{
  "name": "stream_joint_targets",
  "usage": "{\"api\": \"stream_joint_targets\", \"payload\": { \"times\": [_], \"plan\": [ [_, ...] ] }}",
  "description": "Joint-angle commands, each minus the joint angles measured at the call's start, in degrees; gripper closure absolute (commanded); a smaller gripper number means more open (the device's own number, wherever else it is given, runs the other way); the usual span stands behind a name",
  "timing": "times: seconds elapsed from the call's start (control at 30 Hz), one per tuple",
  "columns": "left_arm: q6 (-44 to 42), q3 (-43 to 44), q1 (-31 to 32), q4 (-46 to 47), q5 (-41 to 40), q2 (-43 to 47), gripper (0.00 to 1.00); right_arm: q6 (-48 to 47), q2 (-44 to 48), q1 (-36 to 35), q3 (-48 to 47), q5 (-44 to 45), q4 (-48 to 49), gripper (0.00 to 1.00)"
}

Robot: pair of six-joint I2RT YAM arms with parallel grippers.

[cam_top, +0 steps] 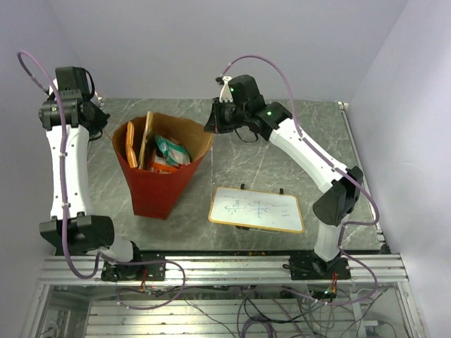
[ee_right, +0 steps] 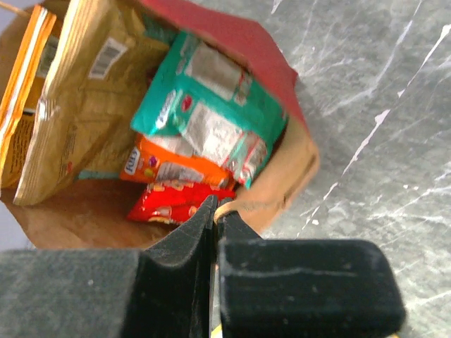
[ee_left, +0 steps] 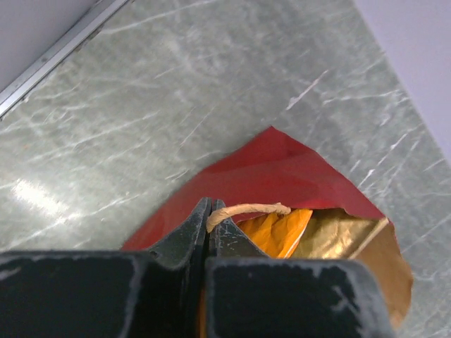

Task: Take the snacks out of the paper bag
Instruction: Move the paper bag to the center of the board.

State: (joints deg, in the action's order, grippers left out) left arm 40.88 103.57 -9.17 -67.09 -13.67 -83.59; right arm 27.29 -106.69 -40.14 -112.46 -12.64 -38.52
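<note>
Here we see the red paper bag (cam_top: 158, 190) standing open on the left half of the counter (cam_top: 282, 169), snacks (ee_right: 211, 120) inside it. Our left tool (ee_left: 208, 211) is clamped on its string handle (ee_left: 250, 208); our right tool (ee_right: 215, 208) is pinched shut on the bag's opposite side.

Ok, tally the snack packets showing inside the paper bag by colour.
Tan chip bag: 1
Orange packets: 2
Teal packet: 1, though overlaps may hide more
Red packet: 1
Total: 5 in view
</note>
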Motion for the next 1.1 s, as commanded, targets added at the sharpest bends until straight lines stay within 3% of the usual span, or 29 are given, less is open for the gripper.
{"api": "stream_joint_targets", "payload": {
  "times": [0.0,0.13,0.33,0.57,0.7,0.83,0.9,1.07],
  "plan": [
    [-1.74,9.94,-2.16,5.25,4.18,-3.79,0.93,-2.23,-2.85,0.75,-5.65,1.21,1.95,1.0],
    [-2.75,12.4,-3.25,8.19,11.3,-6.34,0.93,-2.05,-5.75,0.77,-7.82,-0.41,2.44,1.0],
    [-2.59,6.16,-3.4,16.39,28.09,-6.35,0.93,-2.1,-5.12,0.71,-3.15,-2.77,2.05,1.0],
    [0.39,-0.06,-3.4,21.9,38.41,-4.65,0.93,-4.74,-0.91,0.84,2.97,4.67,-2.76,0.95],
    [1.83,-1.29,-3.36,22.49,40.54,-4.31,0.93,-4.47,-1.24,2.68,-1.77,12.79,-11.39,0.82],
    [3.77,-2.15,-3.26,22.67,42.23,-3.91,0.93,-4.88,-1.26,4.14,-6.31,17.5,-16.08,0.5],
    [4.64,-2.52,-3.22,22.39,42.64,-3.84,0.93,-5.39,-1.46,4.19,-8.76,18.59,-16.51,0.39],
    [5.75,-3.76,-2.99,20.43,42.31,-3.13,0.93,-4.01,-3.99,3.71,-16.36,19.38,-14.54,0.28]
  ]
}}
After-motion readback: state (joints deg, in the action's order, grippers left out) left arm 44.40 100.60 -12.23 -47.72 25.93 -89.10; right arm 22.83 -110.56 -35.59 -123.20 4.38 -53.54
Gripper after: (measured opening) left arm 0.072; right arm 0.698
